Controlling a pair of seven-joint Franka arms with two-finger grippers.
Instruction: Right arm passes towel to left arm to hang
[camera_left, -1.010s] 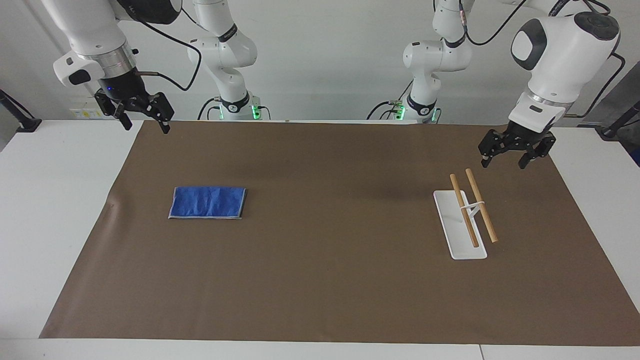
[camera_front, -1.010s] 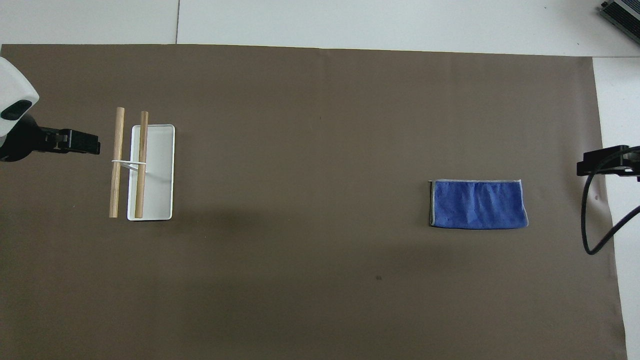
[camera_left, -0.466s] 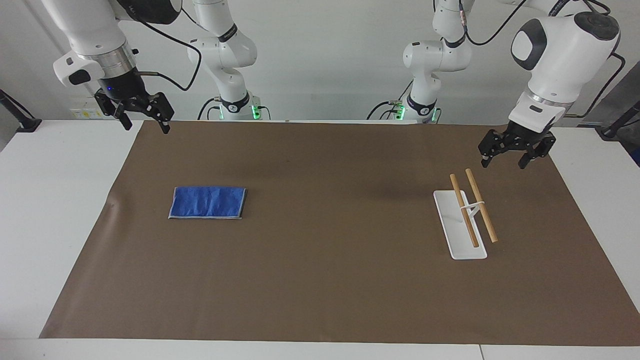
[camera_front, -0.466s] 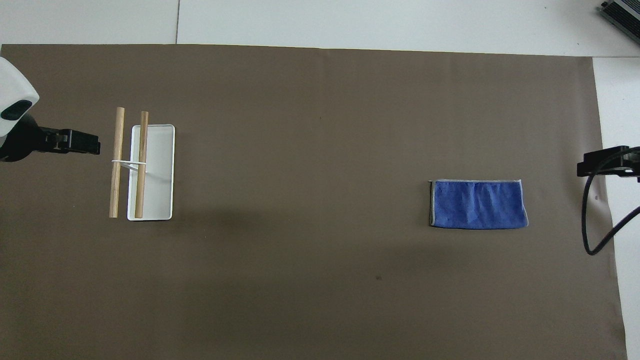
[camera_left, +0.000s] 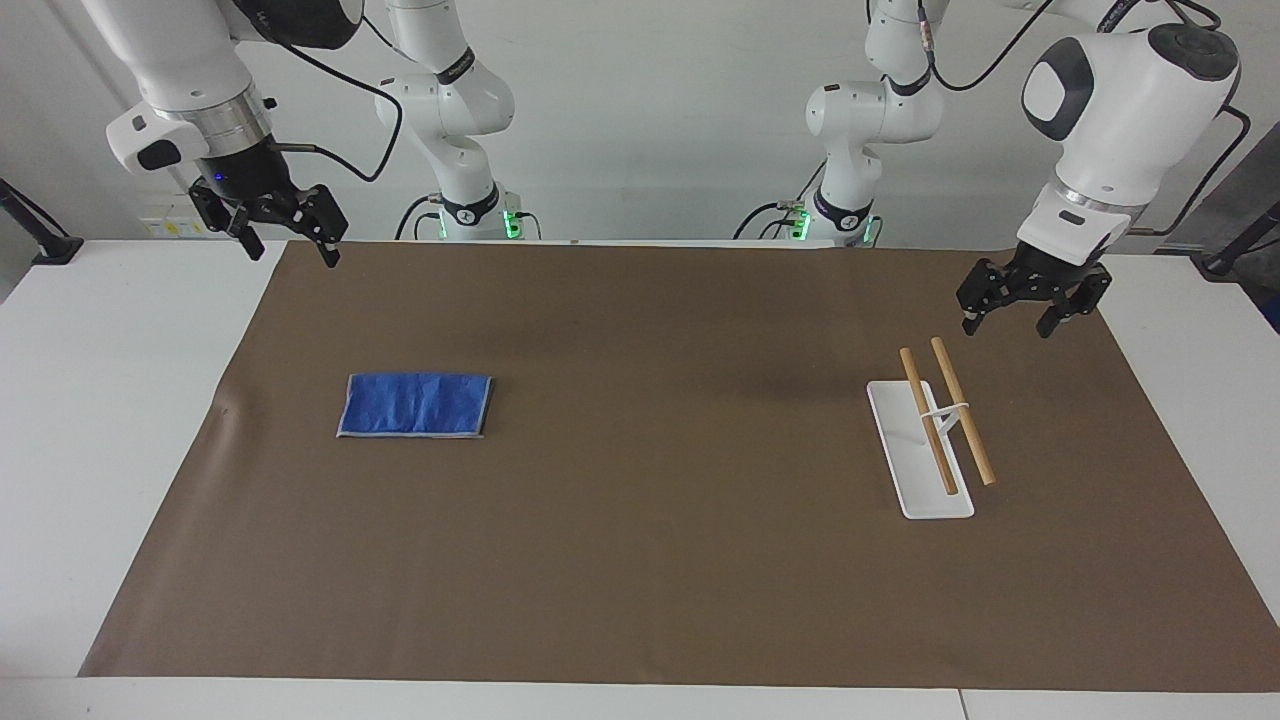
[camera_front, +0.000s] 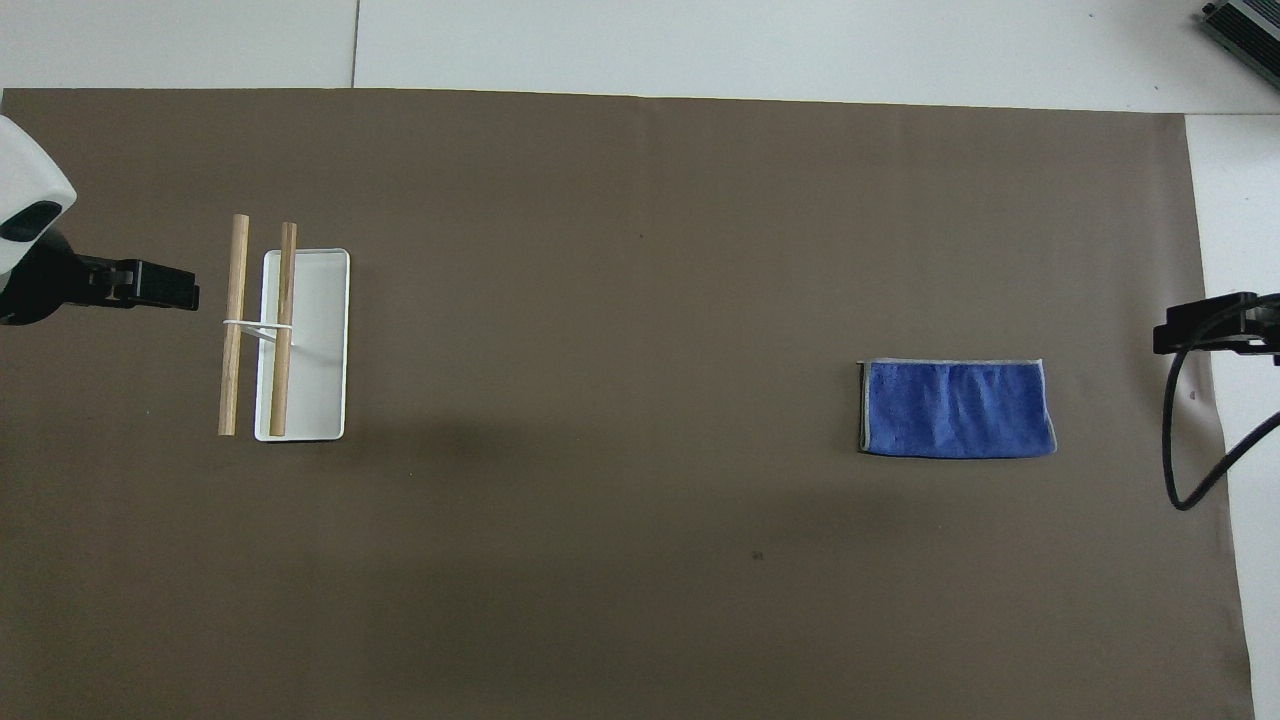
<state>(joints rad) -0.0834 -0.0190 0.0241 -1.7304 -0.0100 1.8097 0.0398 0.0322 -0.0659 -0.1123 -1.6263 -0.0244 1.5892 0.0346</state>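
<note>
1. Against the pictures from a second ago almost nothing differs: the towel lies in the same spot and both arms hold the same poses, with at most a hair's shift at the left gripper.
2. Nearest the robots, the right gripper hangs in the air over the corner of the brown mat at the right arm's end of the table. Its fingers are spread and hold nothing.
3. The left gripper hovers over the mat's edge at the left arm's end, high up and to the side of the rack's bars. Its fingers are also spread and empty.
4. The towel, blue with grey edging, lies flat and folded on the mat toward the right arm's end. It sits farther from the robots than the right gripper and well apart from it, untouched.
5. The rack stands on the mat toward the left arm's end, well apart from the towel. It has a white base and two wooden bars side by side, which run away from the robots, and nothing hangs on them.
6. In the overhead view the towel lies near the right gripper's tip, and the rack sits just beside the left gripper's tip.
</note>
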